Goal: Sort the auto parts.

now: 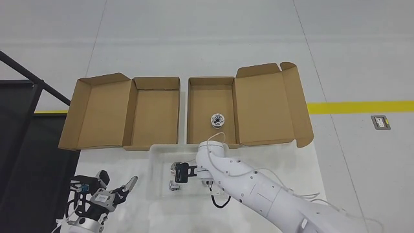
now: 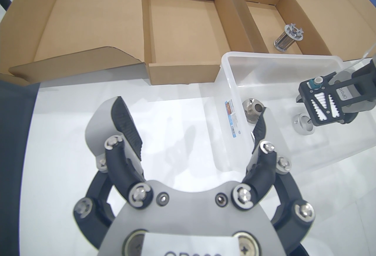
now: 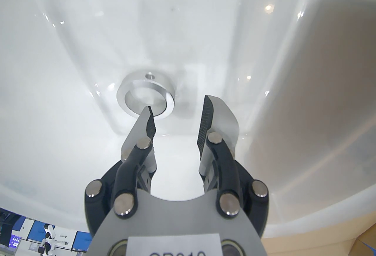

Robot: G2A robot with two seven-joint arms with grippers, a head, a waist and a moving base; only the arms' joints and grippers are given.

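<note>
A silver ring [image 3: 146,92] lies on the floor of the clear plastic bin [image 2: 232,63]. My right gripper [image 3: 177,113] hangs open just above it, one fingertip over the ring's rim. From the left wrist view, the ring [image 2: 302,123] sits under the right gripper [image 2: 323,104], and a flanged metal bushing [image 2: 252,110] lies beside it in the bin. My left gripper [image 2: 191,119] is open with nothing in it, over the white table beside the bin. A ribbed metal cylinder [image 2: 289,37] rests in the right cardboard box [image 1: 211,110].
The left cardboard box [image 1: 155,113] stands open next to the right one, both with lids folded outward. The bin [image 1: 158,152] sits just in front of them. A black frame [image 1: 26,77] borders the table's left side.
</note>
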